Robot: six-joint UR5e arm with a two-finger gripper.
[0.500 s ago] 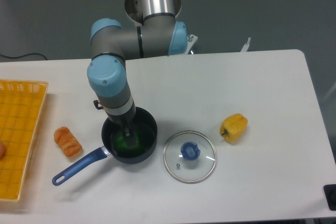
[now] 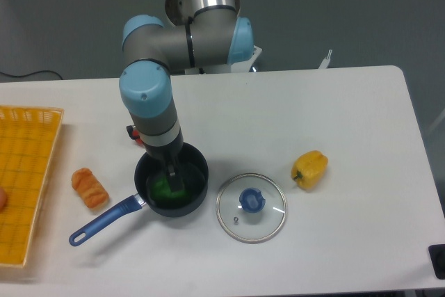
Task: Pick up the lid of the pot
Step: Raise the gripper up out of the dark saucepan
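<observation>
White table (image 2: 348, 241) is unchanged. Arm (image 2: 149, 92) is the mover: sits slightly higher in frame than in the earlier picture, looks like a small lift or pull back. Yellow tray (image 2: 24, 144) at frame left, same spot. Dark pan (image 2: 198, 189) same spot too, blue handle (image 2: 104, 221) toward the near left, so no sign that the shift drags it.

Pot lid (image 2: 270, 227), the target, is clear glass with a pale rim, on the table just beside the pan on the frame-right side, flat, knob up. It doesn't move between pictures and nothing holds it. Gripper (image 2: 171, 180) points down over or into the pan, apart from the lid. Fingers are dark on dark; can't tell if open or closed, but they grip nothing.

Yellow item (image 2: 311, 169) and orange-brown item (image 2: 90, 188) both static. Green item (image 2: 165, 190) in the pan shows more now, as the arm covers less of it. Blue knob (image 2: 252, 200) on the lid is fully visible, likely grasp point. Small red item (image 2: 140, 137) now shows behind the arm.

For the task: pick not started, arm likely just getting free of the pan. Next it should clear the pan rim, cross to the lid, come down over the knob. Rounded knob could slip if gripped off-centre.
</observation>
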